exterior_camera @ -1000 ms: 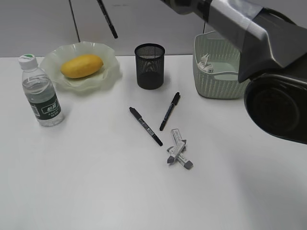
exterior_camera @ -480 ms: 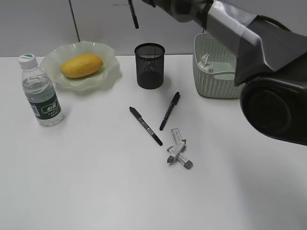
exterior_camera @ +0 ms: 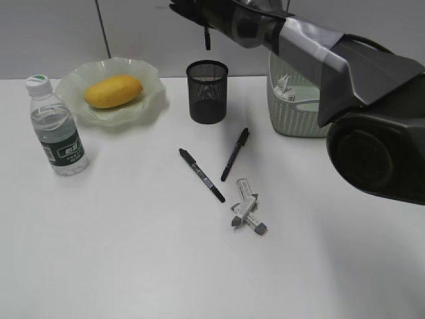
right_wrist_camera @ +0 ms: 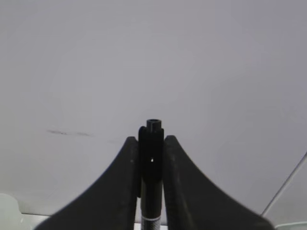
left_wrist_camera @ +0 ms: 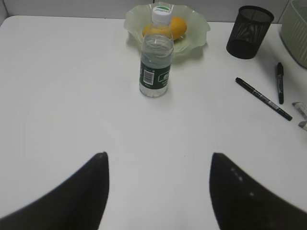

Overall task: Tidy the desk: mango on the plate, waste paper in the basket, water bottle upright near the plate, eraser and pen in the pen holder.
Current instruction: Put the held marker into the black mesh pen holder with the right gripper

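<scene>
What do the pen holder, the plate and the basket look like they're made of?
Pen holder: likely metal wire mesh, matte black; you can see through its fine grid. Plate: glass or plastic, glossy pale green; translucent with a wavy rim. Basket: probably moulded plastic, pale green; its sides carry a regular woven pattern.

The desk [exterior_camera: 133, 266] is plain white. At far left the mango [exterior_camera: 113, 91] is yellow-orange on a pale green translucent plate [exterior_camera: 149, 106]. The water bottle [exterior_camera: 56, 129] is clear with a white cap and a dark green label bearing white writing. The pen holder [exterior_camera: 207, 92] is black mesh. At far right the basket [exterior_camera: 292, 109] is pale green with a woven pattern. Two black pens [exterior_camera: 201, 174] lie near the middle, beside grey-tipped erasers [exterior_camera: 248, 212] in white sleeves.
</scene>
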